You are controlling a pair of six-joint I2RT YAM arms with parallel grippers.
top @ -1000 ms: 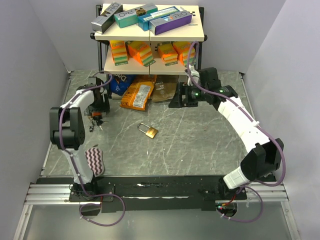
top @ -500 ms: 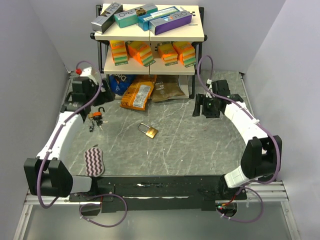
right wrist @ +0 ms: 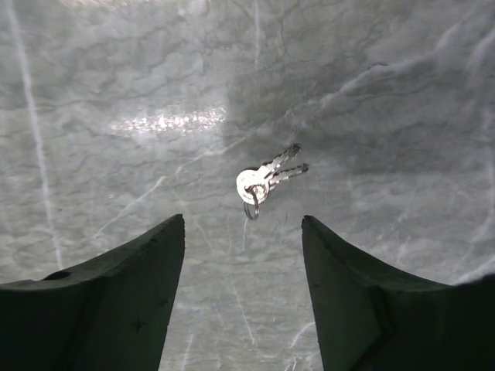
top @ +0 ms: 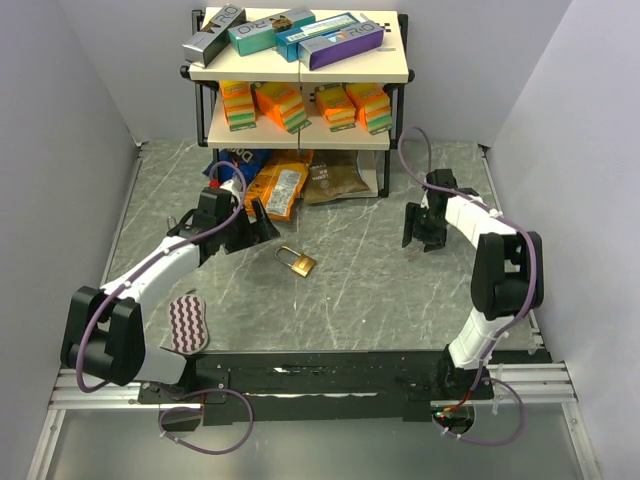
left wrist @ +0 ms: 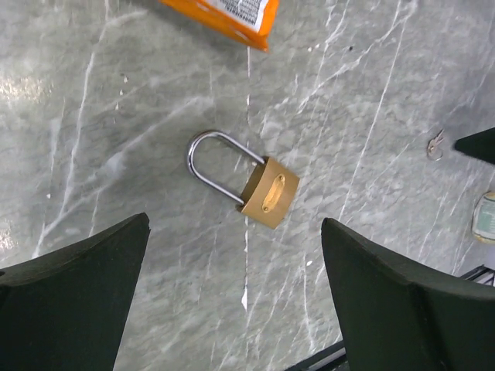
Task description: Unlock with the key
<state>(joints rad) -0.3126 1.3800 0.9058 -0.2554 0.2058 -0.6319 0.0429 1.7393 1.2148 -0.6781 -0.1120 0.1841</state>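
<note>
left gripper [left wrist: 233, 224] spread wide over padlock [left wrist: 269, 193], not touching; right gripper [right wrist: 242, 222] wide too, hovering above keys [right wrist: 259, 182] on table [right wrist: 116, 77]

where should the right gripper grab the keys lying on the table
By the round heads at the ring end of the keys, coming straight down from above. They lie flat on the table with both blades pointing the same way, so pinching across the heads leaves the blades free. The right gripper hangs open right over them.
</note>
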